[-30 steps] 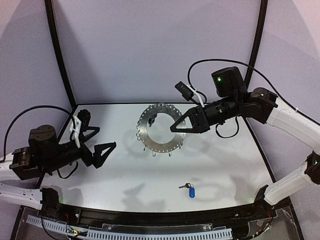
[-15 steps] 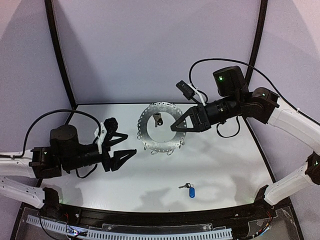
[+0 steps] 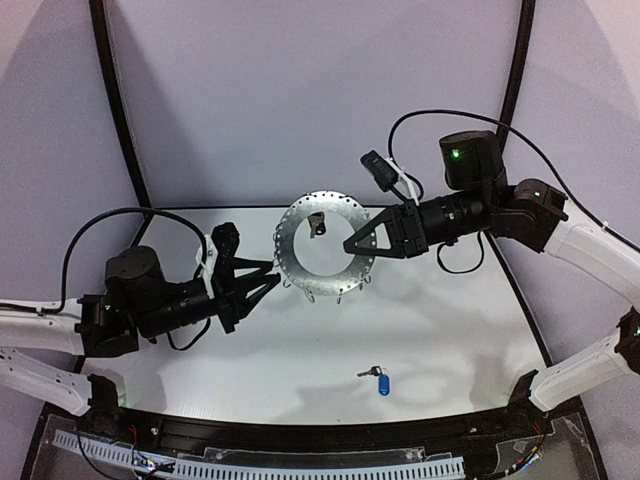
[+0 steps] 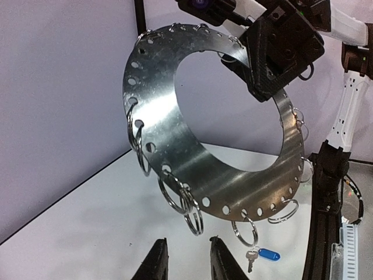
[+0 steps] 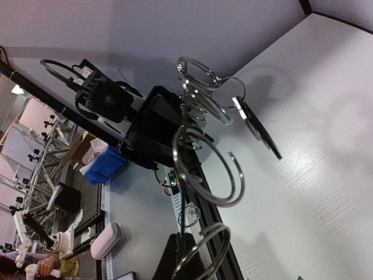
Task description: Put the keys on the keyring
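The keyring (image 3: 300,262), a large flat metal disc with wire loops on its rim, hangs upright above the table. My right gripper (image 3: 360,243) is shut on its right edge. A small dark key (image 3: 317,224) dangles at the ring's far rim and shows as a flat dark piece (image 5: 256,125) in the right wrist view. The silver key with a blue tag (image 3: 378,379) lies on the table near the front. My left gripper (image 3: 268,282) sits just left of the ring. Its fingers (image 4: 156,262) stand a little apart with nothing between them, right below a dangling loop (image 4: 195,213).
Black frame posts (image 3: 118,110) stand at the back corners in front of the grey backdrop. A black rail (image 3: 300,435) runs along the table's front edge. The right arm's white links (image 3: 590,245) reach in from the right side.
My left arm has swung right toward the keyring and its jaws have narrowed from wide. The right gripper has carried the ring slightly up and to the right.
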`<state>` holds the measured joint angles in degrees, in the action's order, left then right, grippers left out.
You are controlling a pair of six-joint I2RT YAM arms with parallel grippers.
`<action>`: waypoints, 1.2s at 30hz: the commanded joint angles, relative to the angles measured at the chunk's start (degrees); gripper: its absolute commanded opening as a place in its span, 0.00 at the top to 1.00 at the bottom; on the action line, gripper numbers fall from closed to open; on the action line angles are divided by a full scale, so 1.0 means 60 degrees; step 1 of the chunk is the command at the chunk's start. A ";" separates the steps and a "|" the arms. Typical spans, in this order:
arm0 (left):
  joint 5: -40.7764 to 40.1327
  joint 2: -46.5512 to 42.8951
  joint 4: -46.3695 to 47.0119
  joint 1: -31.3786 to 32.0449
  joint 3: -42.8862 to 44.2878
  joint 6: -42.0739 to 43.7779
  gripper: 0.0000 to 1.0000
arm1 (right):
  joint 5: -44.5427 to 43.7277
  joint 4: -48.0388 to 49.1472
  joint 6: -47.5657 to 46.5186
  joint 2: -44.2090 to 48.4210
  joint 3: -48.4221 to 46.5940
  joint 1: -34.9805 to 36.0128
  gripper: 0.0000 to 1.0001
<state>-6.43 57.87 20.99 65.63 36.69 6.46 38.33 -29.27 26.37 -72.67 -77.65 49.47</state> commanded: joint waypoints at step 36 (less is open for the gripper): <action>-0.0940 -0.0064 -0.0474 0.0394 0.0154 0.1302 0.99 | -0.1606 0.0554 0.0343 -0.0003 0.0426 -0.0077 0.97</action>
<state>-9.79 59.31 25.54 67.00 36.58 12.92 36.23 -27.29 28.40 -72.58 -76.38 49.49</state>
